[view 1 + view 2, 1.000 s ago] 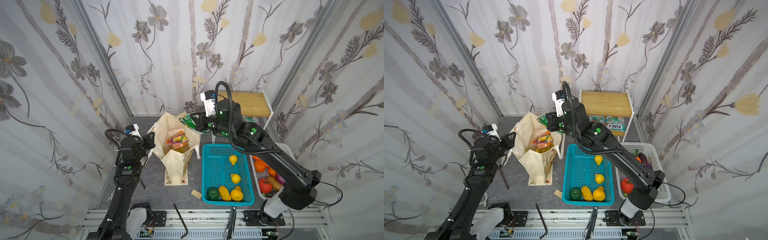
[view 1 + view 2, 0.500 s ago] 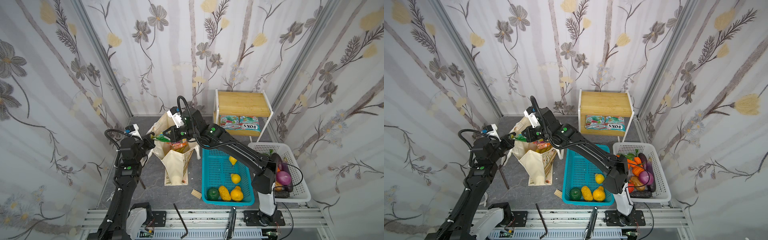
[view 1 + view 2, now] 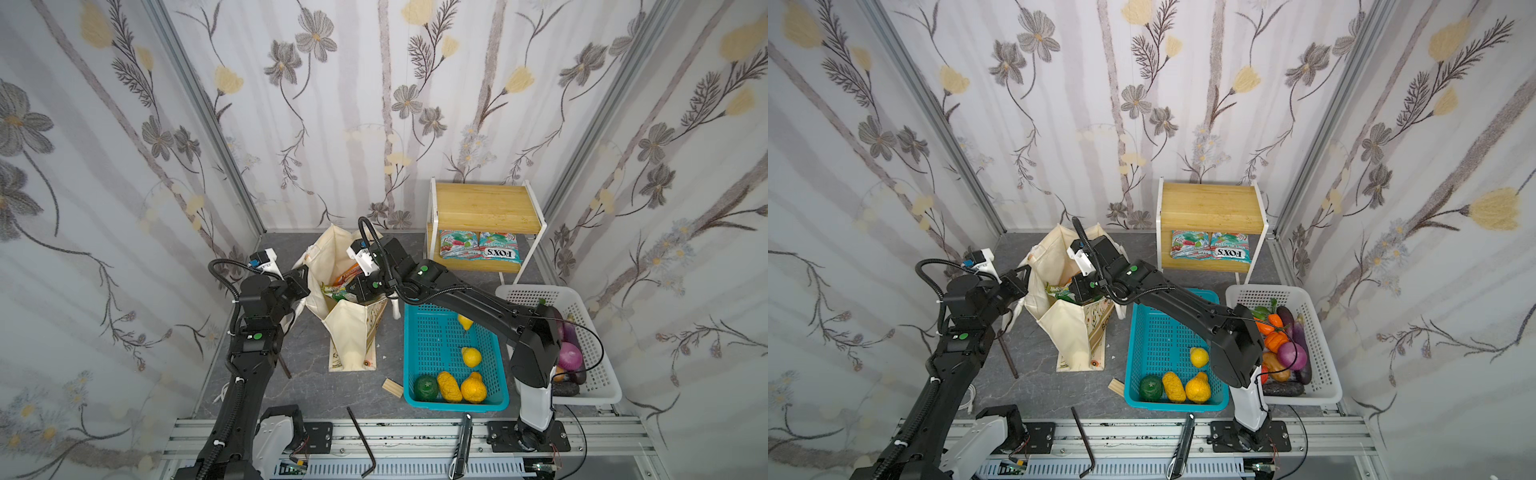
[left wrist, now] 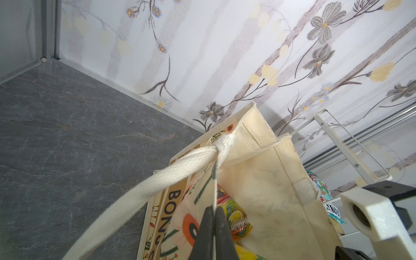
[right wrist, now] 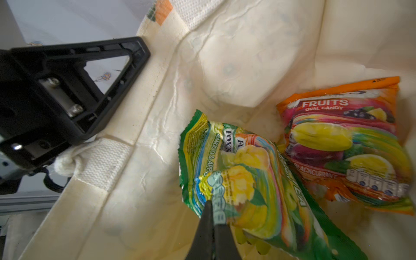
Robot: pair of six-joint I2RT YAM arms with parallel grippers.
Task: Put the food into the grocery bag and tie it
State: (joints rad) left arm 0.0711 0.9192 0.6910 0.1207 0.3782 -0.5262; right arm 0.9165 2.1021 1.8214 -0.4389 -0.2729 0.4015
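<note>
While the lemon point(image 3: 471, 356) in the teal basket point(image 3: 436, 332) at the front lies as it did a second ago, the right gripper point(image 5: 212, 210) has swung away from the shelf and come down into the mouth of the grocery bag point(image 3: 351, 332), its jaws pinched tight on an edge of the green packet point(image 5: 243, 180). The left gripper point(image 4: 215, 210) has not moved: its jaws stay clamped on the bag's printed rim, holding that side out. Farther back, the wooden shelf point(image 3: 486, 208) is now uncovered, with the two FOX'S packets point(image 3: 480, 249) under its top. Both top views give only a sliver of green at the bag's mouth; the right wrist view shows the green packet inside the bag, seemingly leaning on the orange packet point(image 5: 344, 144), which lies deeper in. Only the left wrist view shows the white rope handle point(image 4: 157, 177) knotted through the rim, beside the letters BONJ
</note>
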